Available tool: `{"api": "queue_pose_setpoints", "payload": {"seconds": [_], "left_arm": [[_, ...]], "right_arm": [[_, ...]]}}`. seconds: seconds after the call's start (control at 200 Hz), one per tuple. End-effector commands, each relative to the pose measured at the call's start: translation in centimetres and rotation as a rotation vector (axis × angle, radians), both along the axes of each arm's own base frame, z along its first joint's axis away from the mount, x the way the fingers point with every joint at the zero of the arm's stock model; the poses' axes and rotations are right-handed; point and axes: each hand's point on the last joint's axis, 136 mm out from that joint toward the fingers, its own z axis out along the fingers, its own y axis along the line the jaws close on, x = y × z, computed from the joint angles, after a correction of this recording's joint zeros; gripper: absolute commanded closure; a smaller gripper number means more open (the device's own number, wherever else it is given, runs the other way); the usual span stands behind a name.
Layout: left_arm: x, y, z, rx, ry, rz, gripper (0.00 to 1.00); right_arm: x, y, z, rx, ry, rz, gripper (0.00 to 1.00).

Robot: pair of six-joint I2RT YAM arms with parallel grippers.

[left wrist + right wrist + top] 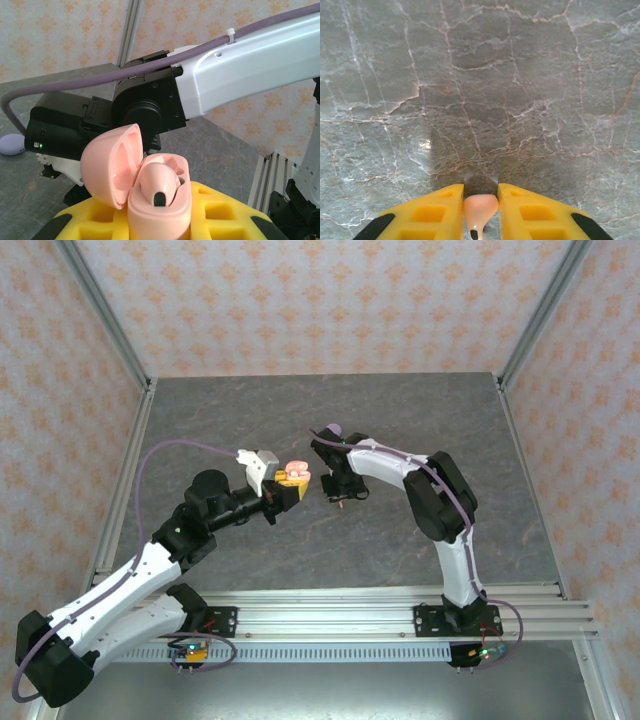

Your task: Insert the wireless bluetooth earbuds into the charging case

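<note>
Near the middle of the grey table (pixel 400 410), the left gripper (pixel 162 220) was clamped on an open charging case (pixel 155 205), one pink earbud (pixel 157 182) seated inside. Just beside it, the right gripper (pixel 480 192) pinched a second earbud (pixel 480 209) above the table.

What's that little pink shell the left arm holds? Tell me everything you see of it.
The pink charging case is a small, rounded, glossy, plastic-looking shell, hinged open, its lid tipped back leftward. One pale pink earbud, dark-tipped, sits inside. It stands upright, clamped between the yellow jaws of the left gripper.
</note>
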Motion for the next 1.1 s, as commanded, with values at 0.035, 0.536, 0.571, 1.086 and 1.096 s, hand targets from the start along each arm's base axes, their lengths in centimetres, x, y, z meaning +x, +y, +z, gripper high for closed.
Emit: {"api": "queue_pose_setpoints", "payload": {"seconds": [0.035,0.536,0.571,1.086,1.096], "left_arm": [[0.9,0.2,-0.2,0.016,0.010,0.033,0.96],[3.3,-0.7,-4.3,0.018,0.076,0.077,0.96],[3.3,-0.9,-4.4,0.014,0.072,0.070,0.96],[3.7,-0.9,-5.1,-0.022,-0.068,0.073,0.98],[3.7,-0.9,-5.1,-0.022,-0.070,0.072,0.98]], "right_arm": [[0.0,-2.0,-0.6,0.004,0.025,-0.085,0.76],[1.4,-2.7,2.5,0.288,-0.014,-0.226,0.77],[1.5,-2.7,2.9,0.317,-0.020,-0.234,0.77],[1.7,-1.8,13.8,0.654,-0.247,-0.203,0.78],[1.7,-1.8,14.1,0.661,-0.252,-0.201,0.78]]}}
